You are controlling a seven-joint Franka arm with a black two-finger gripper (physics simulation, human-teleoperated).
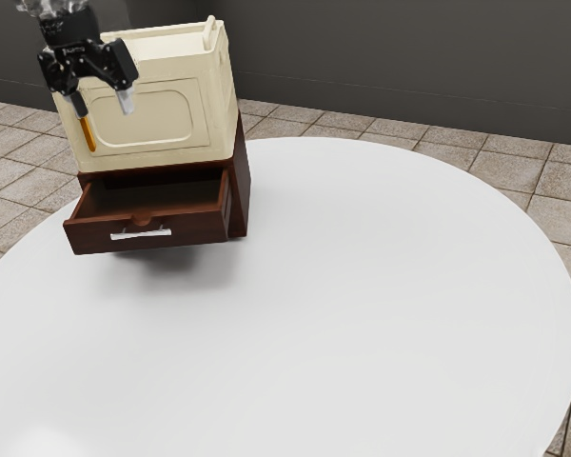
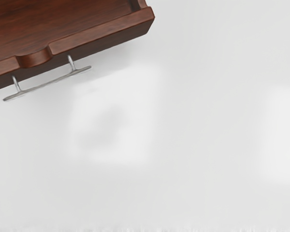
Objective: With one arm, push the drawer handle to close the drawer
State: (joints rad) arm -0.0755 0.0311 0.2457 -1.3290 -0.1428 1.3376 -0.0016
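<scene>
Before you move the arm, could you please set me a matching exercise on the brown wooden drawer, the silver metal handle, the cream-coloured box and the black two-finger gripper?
Things:
1. Drawer
2. Handle
3. Box
4. Gripper

Places and states:
A. On top of the dark brown cabinet
B. Fingertips apart
C. Pulled out
D. Across the drawer's front

Pairs: 1-C, 2-D, 3-A, 4-B

A brown drawer cabinet [image 1: 241, 195] stands on a round white table [image 1: 362, 305].
</scene>
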